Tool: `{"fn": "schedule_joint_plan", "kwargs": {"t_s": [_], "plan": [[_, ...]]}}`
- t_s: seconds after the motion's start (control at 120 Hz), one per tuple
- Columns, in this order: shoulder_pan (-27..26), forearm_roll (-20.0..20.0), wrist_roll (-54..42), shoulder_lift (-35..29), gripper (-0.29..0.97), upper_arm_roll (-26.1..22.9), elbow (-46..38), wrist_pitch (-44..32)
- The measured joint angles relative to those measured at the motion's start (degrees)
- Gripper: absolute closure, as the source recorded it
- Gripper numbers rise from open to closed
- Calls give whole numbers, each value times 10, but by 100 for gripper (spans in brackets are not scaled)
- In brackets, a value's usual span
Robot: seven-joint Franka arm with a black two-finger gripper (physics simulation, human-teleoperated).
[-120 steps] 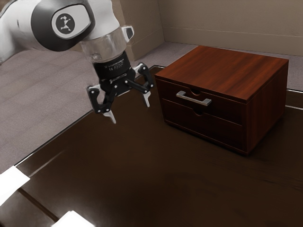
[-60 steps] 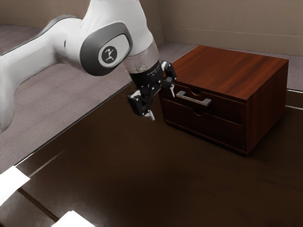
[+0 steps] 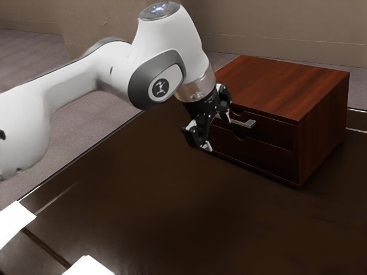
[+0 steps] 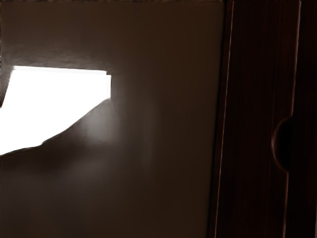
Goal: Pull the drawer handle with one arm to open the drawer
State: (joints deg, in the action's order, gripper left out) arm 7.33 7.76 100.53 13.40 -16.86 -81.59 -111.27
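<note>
1. Two drawers in the small wooden cabinet (image 3: pixel 275 80). Our target is the upper drawer (image 3: pixel 275 130). Its front sits flush with the carcass, so we read it as shut. The cabinet stands on the dark glossy table (image 3: pixel 172 217), toward the exterior view's right.
2. The metal bar handle (image 3: pixel 245 121) runs across the upper drawer front. The end toward the exterior view's left is hidden behind our hand.
3. The gripper (image 3: pixel 217 129) is right at the drawer front, over that hidden end and tilted. The claw is spread wide, one side high and one low, with nothing clamped. We can't tell whether either side touches the bar.
4. The wrist view has the cabinet's wood front with a half-round notch (image 4: pixel 282 144). Beside it is the table with a bright glare patch (image 4: pixel 54 109).
5. Our read on the step: we're approaching and aligning on the handle. No grasp is made and no pull has begun, so the task is at its start.
6. The next move calls for getting the bar squarely between the two sides of the claw and closing firmly. Then we pull straight out along the drawer's travel, away from the cabinet.
7. Risks, as we judge them: a grip at the bar's end rather than its middle may slip off or rack the drawer. The cabinet may also slide on the glossy table instead of the drawer opening.
</note>
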Motion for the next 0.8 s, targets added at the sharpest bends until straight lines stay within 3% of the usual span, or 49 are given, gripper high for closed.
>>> {"fn": "schedule_joint_plan", "kwargs": {"t_s": [0.3, 0.558, 0.8], "plan": [[5, 8, 26, 33, 7, 1, 32, -29], [6, 44, 34, 100, 7, 0, 94, -47], [6, 53, 39, 121, 10, 1, 96, -52]]}}
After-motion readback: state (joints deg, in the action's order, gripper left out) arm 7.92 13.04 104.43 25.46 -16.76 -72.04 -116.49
